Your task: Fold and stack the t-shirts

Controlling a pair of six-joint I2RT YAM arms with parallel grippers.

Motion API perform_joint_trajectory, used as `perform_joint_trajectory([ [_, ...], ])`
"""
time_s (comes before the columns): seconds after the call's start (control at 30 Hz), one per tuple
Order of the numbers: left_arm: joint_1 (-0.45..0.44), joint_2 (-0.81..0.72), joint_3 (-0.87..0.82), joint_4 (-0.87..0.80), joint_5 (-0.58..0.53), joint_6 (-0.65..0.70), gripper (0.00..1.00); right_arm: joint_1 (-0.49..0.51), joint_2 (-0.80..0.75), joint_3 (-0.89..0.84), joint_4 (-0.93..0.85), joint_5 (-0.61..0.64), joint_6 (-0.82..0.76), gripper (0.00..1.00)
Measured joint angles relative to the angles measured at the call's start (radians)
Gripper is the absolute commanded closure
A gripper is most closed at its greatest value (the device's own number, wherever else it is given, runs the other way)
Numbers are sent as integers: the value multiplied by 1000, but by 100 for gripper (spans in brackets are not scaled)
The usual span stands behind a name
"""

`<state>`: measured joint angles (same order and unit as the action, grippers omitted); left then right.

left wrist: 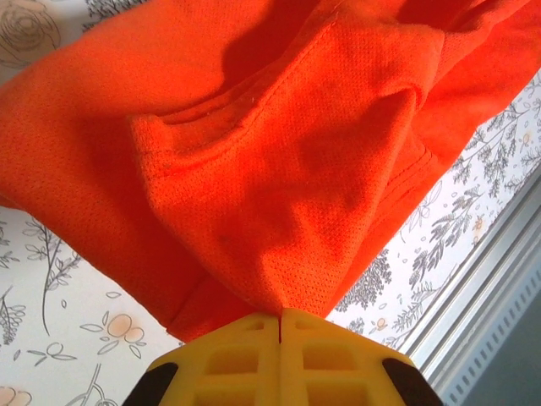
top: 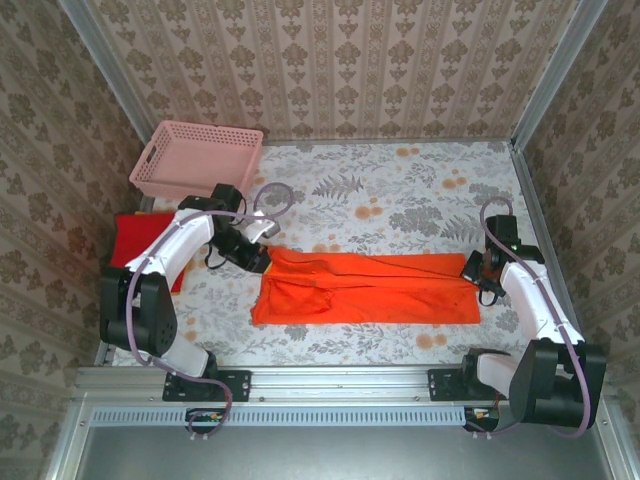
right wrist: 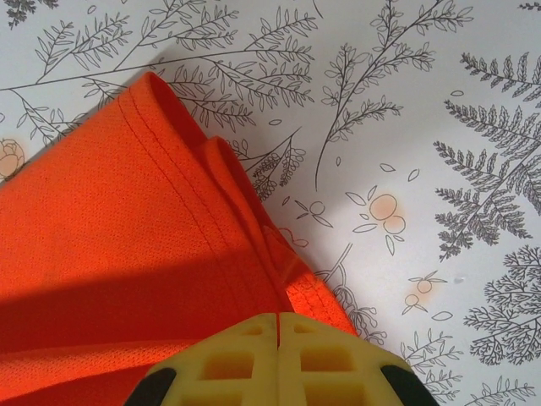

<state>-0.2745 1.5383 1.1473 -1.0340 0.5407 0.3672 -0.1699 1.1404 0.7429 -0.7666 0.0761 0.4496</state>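
I see the orange t-shirt (top: 365, 290) as a long band, with left claw (top: 258, 258) and right claw (top: 472, 268) clenched on its ends. Overhead adds the red t-shirt (top: 138, 238) — wrist views, mesh weave.

Overhead camera looks down from the near edge; wrist cameras sit close on the orange t-shirt (top: 365, 290), left and right ends.

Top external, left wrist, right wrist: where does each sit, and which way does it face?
Top external: above, behind the bases, looking down on the table; both arms show.
Left wrist: on its arm, facing past the shut left end effector into the orange t-shirt.
Right wrist: likewise, right end effector shut on the shirt's hemmed corner.
Shared: the orange t-shirt.
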Motion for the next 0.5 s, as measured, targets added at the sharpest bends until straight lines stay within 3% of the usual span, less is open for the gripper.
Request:
perform_joint_trajectory([
  [0.5,-6,-36,-21,-64,-19,0,100,-5,-38,-1,-52,26,7,100],
])
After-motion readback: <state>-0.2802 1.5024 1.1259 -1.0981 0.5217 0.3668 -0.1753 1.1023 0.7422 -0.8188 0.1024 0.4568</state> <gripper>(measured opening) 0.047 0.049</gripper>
